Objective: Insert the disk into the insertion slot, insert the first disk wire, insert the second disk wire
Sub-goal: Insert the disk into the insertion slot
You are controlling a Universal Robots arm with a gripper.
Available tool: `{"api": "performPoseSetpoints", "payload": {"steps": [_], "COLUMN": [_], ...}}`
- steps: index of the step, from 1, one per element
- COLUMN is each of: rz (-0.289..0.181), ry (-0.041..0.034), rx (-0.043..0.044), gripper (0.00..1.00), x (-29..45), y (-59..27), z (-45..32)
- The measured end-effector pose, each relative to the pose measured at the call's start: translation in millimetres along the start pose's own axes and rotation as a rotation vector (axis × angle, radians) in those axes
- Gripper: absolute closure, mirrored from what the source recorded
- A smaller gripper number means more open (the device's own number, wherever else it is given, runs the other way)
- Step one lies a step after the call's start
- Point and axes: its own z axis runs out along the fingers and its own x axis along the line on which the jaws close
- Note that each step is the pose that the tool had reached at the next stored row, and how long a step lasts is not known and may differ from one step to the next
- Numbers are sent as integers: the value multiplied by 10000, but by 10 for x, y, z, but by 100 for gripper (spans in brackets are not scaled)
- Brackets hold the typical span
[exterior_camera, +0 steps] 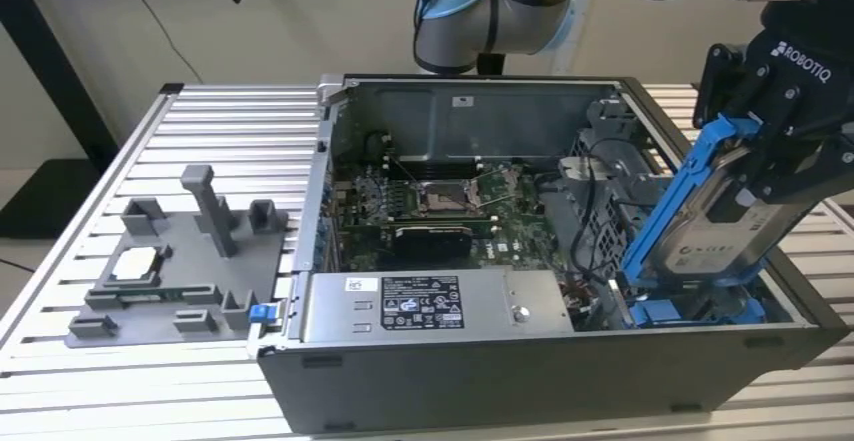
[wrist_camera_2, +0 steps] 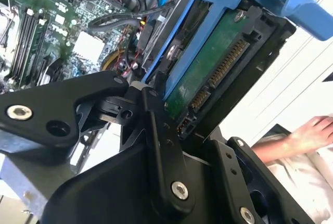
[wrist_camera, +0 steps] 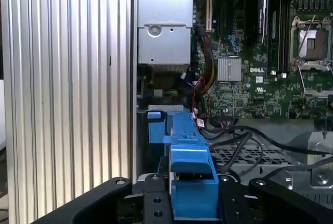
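Observation:
In the exterior view the disk (exterior_camera: 727, 211), silver with a white label in its bright blue carrier, hangs steeply tilted over the open computer case's right end. My gripper (exterior_camera: 761, 176) is shut on its upper part. The disk's lower end dips beside the grey drive bay, the insertion slot (exterior_camera: 603, 201). The second wrist view shows the disk's green circuit side (wrist_camera_2: 208, 70) between my black fingers (wrist_camera_2: 158, 130). In the first wrist view the blue carrier (wrist_camera: 190, 151) sits between the fingers (wrist_camera: 156, 200), above perforated grey metal (wrist_camera: 244, 156). Loose black wires (wrist_camera: 234, 130) run past it.
A second blue carrier (exterior_camera: 694, 311) lies low in the case under the disk. The motherboard (exterior_camera: 427, 201) and power supply (exterior_camera: 427, 306) occupy the case's middle and front. A grey fixture (exterior_camera: 174, 261) stands on the ribbed table at the exterior view's left. A person's hand (wrist_camera_2: 307, 133) is nearby.

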Motion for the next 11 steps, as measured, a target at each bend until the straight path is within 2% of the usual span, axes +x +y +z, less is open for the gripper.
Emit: {"api": "performPoseSetpoints", "payload": {"steps": [11], "rz": [-1], "ry": [-15], "rx": [0], "gripper": [100], "x": [0], "y": [-25], "z": [123]}}
